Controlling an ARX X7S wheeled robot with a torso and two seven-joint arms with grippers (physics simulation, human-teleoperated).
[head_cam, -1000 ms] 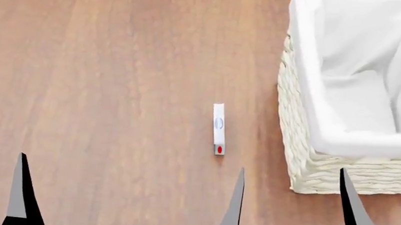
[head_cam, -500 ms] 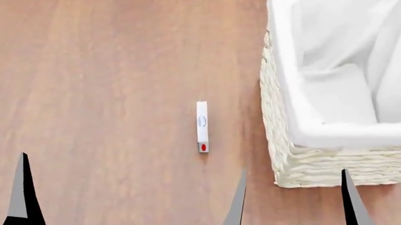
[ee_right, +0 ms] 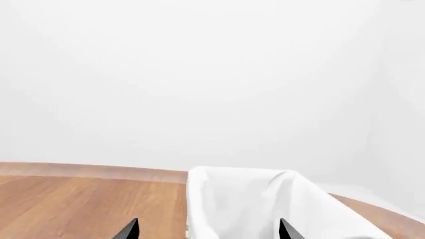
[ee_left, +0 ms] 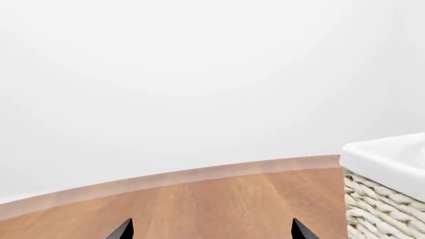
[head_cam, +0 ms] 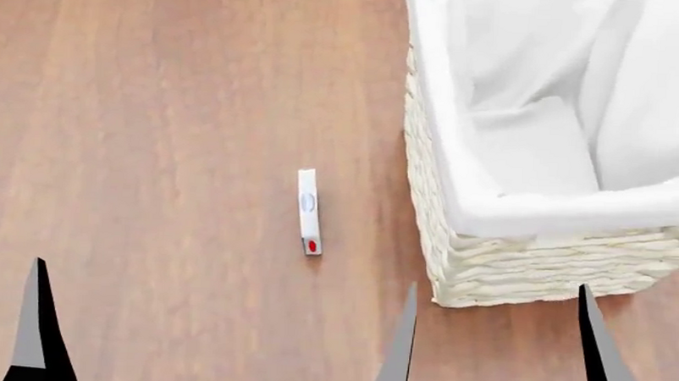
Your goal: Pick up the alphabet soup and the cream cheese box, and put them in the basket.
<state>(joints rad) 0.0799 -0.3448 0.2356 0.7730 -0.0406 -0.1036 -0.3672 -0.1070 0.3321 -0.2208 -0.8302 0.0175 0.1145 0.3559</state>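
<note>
Here we look down on a big brown wooden surface (head_cam: 150, 108), smooth with long grain lines. At two o'clock stands the basket (head_cam: 518, 264), tall and bumpy like rope, its soft white cloth folded over the rim, ready to be filled. Just beside it, near the middle, the cream cheese box (head_cam: 307, 210) lies thin and white. We see no alphabet soup. Both sets of jaws hang low, spread wide, holding nothing.
</note>
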